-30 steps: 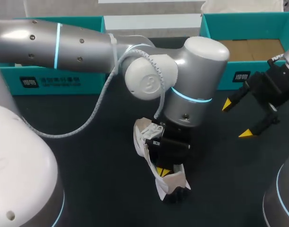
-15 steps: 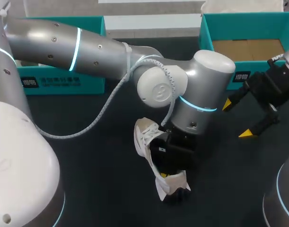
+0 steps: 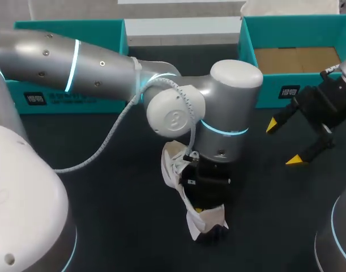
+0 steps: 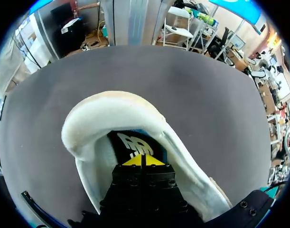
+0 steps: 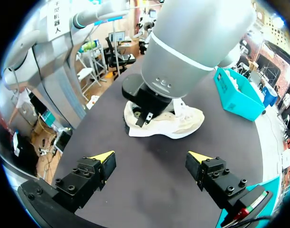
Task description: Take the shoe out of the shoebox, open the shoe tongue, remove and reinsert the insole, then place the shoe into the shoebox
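Since the left gripper [image 4: 143, 160] stands sunk into the opening of the white shoe [image 4: 111, 102], the step in hand looks to be pressing the reinserted insole down. The shoe rests on its sole on the dark table [image 3: 122, 221], towards the robot's side and outside the box. The gripper's two yellow tips are pressed together with only a seam between them, low over the black insole [image 4: 133, 142]. Whether a fold of it is pinched there is hard to say, because the fingers' own black body hides the contact.

To do this well, the push should probably be slow and downward, so that it lays the insole flat and does not drag the light shoe along. The right gripper [image 3: 283, 143], fingers spread wide and holding nothing, hovers well to the right of the shoe. It could come over and steady the toe.

Farther off, the teal shoebox [image 3: 291, 31] stands open at the table's far right, with no shoe in it. A second teal box [image 3: 71, 99] sits at the far left.
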You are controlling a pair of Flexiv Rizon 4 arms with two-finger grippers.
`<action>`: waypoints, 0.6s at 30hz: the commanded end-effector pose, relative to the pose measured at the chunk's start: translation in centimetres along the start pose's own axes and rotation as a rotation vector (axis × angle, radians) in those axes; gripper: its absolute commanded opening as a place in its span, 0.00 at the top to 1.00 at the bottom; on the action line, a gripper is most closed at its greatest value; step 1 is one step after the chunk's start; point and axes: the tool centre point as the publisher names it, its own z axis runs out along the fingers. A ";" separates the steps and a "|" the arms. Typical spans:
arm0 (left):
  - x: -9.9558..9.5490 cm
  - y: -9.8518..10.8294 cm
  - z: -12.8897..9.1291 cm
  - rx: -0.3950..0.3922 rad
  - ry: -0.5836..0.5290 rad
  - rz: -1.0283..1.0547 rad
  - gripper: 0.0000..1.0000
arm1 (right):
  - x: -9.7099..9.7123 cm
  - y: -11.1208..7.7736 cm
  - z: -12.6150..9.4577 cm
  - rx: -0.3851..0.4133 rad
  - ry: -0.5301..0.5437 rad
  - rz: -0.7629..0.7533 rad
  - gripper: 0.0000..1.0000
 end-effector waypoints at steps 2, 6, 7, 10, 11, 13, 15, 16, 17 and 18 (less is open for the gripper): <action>0.1 1.4 2.2 -0.070 -0.146 -0.013 1.00 | 0.1 0.0 0.0 0.003 0.000 0.001 0.00; -0.4 2.3 2.4 -0.099 -0.187 -0.021 1.00 | 0.1 0.0 0.0 0.003 0.000 0.001 0.00; -0.6 2.5 2.3 -0.108 -0.194 -0.027 1.00 | 0.1 0.0 0.0 0.003 0.000 0.001 0.00; -0.9 2.9 2.2 -0.121 -0.213 -0.030 1.00 | 0.1 0.0 0.0 0.003 0.000 0.001 0.00; -1.1 2.9 2.2 -0.131 -0.234 -0.032 1.00 | 0.1 0.0 0.0 0.003 0.000 0.001 0.00; -1.3 3.0 2.1 -0.140 -0.249 -0.038 1.00 | 0.1 0.0 0.0 0.003 0.000 0.001 0.00; -1.5 3.0 2.0 -0.146 -0.262 -0.040 1.00 | 0.1 0.0 0.0 0.003 0.000 0.001 0.00; -1.6 3.1 1.9 -0.148 -0.263 -0.044 1.00 | 0.1 0.0 0.0 0.003 0.000 0.001 0.00; -1.6 3.1 1.8 -0.154 -0.266 -0.049 1.00 | 0.1 0.0 0.0 0.003 0.000 0.001 0.00; -1.6 3.2 1.6 -0.165 -0.271 -0.055 1.00 | 0.1 0.0 0.0 0.003 0.000 0.001 0.00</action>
